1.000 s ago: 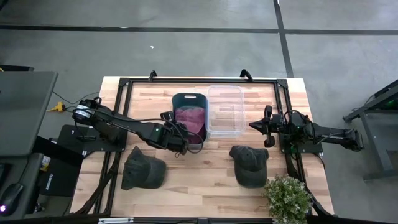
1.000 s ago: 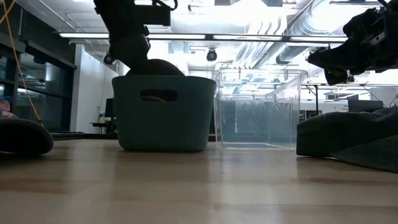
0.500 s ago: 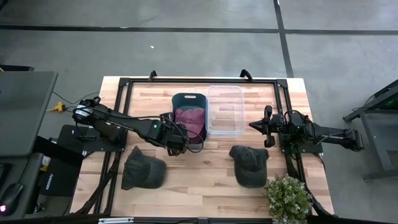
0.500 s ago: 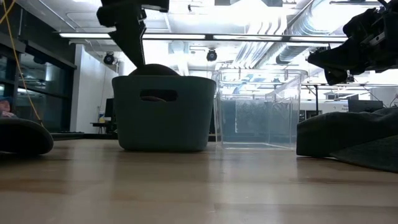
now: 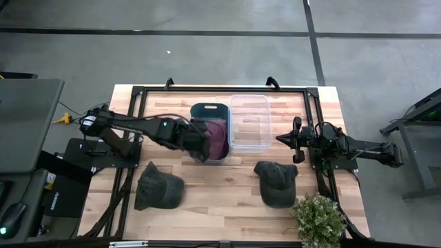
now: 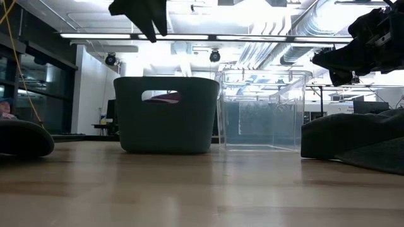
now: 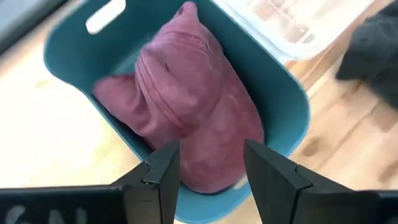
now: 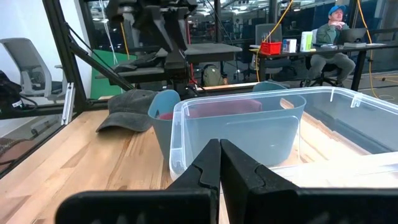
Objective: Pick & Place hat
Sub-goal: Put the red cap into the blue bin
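Observation:
A maroon hat point(image 7: 186, 106) lies crumpled inside the teal bin point(image 5: 207, 110), resting on the bin's floor and leaning against its wall. My left gripper point(image 7: 211, 180) is open and hovers above the bin's near-left part point(image 5: 200, 146); in the low view it point(image 6: 142, 12) is well above the rim. Two dark hats lie flat on the table, one near left point(image 5: 157, 187) and one near right point(image 5: 277, 182). My right gripper point(image 5: 281, 138) is shut and waits in the air at the table's right, beside the clear bin point(image 5: 249, 124).
The clear bin point(image 8: 249, 130) stands against the teal bin's right side. A potted plant point(image 5: 318, 217) stands at the table's near right corner. A black frame point(image 5: 138, 93) runs around the table's edges. Bare wood lies between the two dark hats. A person sits far off in the room point(image 8: 336, 25).
My left gripper has risen from the teal bin's rim to well above it. The maroon hat's mound, which showed over the rim in the low view, has sunk below it; pink now shows through the bin's handle hole. My right arm kept still.

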You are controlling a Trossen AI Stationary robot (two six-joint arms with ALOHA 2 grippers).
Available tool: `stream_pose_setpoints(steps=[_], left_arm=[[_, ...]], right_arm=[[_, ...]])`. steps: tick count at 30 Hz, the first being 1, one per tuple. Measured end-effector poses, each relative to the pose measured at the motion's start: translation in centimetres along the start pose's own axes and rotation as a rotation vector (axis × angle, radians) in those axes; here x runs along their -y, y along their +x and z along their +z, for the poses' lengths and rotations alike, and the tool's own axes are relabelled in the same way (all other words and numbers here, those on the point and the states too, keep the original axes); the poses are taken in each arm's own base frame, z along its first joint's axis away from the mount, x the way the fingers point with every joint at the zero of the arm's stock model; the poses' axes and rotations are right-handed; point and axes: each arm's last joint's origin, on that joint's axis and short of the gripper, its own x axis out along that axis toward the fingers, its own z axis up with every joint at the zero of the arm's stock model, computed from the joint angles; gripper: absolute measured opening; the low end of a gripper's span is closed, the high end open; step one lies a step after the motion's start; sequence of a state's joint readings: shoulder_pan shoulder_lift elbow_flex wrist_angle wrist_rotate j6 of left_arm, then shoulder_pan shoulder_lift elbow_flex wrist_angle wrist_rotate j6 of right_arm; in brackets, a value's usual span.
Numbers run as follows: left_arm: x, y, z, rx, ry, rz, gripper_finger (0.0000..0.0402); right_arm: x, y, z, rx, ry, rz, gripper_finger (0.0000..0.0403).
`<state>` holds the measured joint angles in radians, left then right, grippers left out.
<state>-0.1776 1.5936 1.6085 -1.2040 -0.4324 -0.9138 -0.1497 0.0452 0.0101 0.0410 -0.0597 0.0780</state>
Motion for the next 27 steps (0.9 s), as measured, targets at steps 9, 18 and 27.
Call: stream_pose_setpoints(steps=[9, 18, 27], left_arm=[[-0.9, 0.7, 0.9, -0.088, -0.105, -0.031, 0.0027], [-0.3, 2.9, 0.9, -0.106, -0.097, 0.015, 0.0003], [-1.3, 8.0, 0.5, -0.126, -0.112, 0.007, 0.0000]], right_arm=[[0.0, 0.0, 0.0, 0.001, 0.000, 0.000, 0.0000], [0.0, 0.0, 0.0, 0.001, 0.000, 0.001, 0.0000], [0.0, 0.0, 0.0, 0.000, 0.000, 0.001, 0.0000]])
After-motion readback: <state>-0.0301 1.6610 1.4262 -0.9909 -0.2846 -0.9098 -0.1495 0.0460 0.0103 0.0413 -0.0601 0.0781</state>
